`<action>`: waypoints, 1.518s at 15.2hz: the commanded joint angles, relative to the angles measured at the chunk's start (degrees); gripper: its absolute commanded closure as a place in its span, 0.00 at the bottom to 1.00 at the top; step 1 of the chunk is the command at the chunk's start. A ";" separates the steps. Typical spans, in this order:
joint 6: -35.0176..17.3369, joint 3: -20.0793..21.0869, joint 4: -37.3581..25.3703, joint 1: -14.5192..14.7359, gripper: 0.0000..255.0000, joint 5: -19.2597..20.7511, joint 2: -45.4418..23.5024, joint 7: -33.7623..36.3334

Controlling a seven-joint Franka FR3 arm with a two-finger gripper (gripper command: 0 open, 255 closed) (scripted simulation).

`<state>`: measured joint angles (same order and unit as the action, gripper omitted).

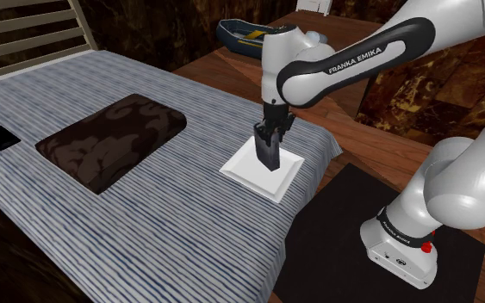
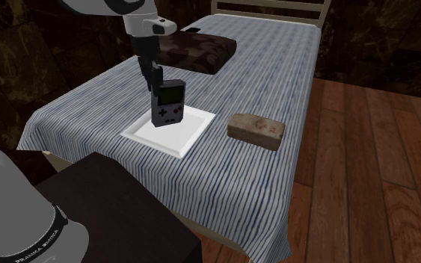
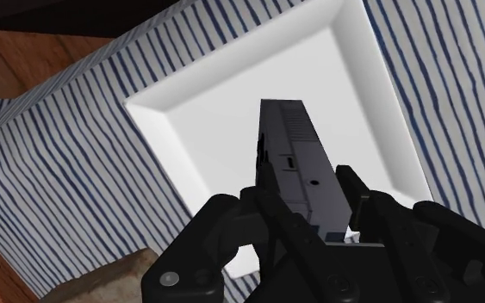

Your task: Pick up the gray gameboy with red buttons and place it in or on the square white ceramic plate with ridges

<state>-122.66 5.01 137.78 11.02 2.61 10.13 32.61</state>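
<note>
Grey gameboy (image 1: 269,151) hangs upright, clamped in the black gripper (image 1: 270,138), over the white square plate (image 1: 288,185) on the striped bed (image 1: 189,224). In the shoulder view its face is turned away.

Second exterior view: the screen faces the camera and the button colour is hard to make out. The fingers (image 2: 156,75) grip its top edge. I can't tell if its lower end touches the plate.

Wrist view: fingers closed on the gameboy's sides, mainly its narrow edge visible. The hand hides the plate's near part.
</note>
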 commanded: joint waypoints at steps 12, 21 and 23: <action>-7.35 0.13 3.06 -0.10 1.00 0.70 -4.25 0.83; -9.05 -0.37 -5.24 0.70 0.00 0.89 -9.37 -19.17; -9.47 -0.08 -8.57 1.03 0.00 0.29 -11.23 -27.14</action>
<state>-131.93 4.83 130.63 11.88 3.24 -0.47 10.17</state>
